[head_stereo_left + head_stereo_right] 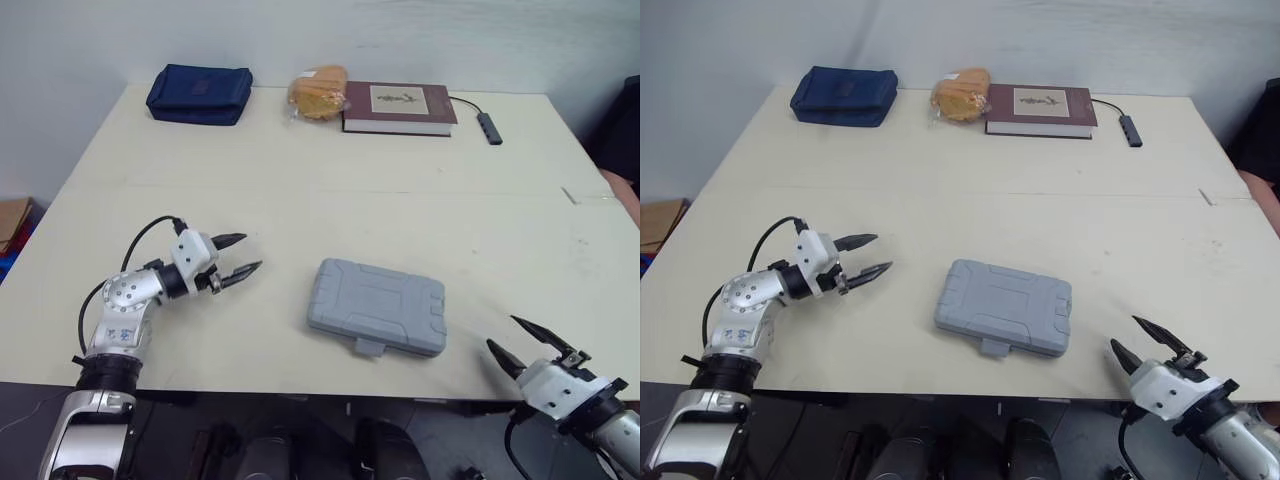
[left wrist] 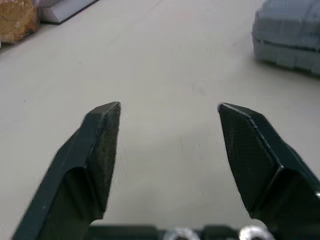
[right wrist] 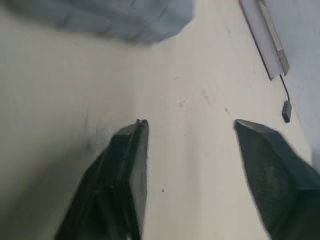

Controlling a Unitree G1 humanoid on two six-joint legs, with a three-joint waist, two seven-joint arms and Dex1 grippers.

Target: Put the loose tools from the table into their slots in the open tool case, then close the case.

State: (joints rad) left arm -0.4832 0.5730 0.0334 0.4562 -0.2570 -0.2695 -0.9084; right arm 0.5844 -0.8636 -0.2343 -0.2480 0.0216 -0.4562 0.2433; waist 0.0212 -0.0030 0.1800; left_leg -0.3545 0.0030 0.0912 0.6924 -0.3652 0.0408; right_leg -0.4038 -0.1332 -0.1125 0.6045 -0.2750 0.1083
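A grey plastic tool case (image 1: 377, 306) lies flat on the cream table (image 1: 300, 190) near the front edge, lid down and latch tab toward me. My left gripper (image 1: 240, 256) hovers open to the left of the case, a hand's width away, its fingertips (image 2: 107, 120) holding nothing. The case's corner (image 2: 290, 35) is in the left wrist view. My right gripper (image 1: 515, 343) is open at the front edge, right of the case, with nothing between its fingers (image 3: 132, 150). I see no loose tools on the table.
Along the far edge sit a navy pouch (image 1: 200, 93), a bagged bread loaf (image 1: 318, 91), a maroon book (image 1: 399, 107) and a small USB hub on a cable (image 1: 488, 127). A person's arm (image 1: 622, 140) shows at the right edge.
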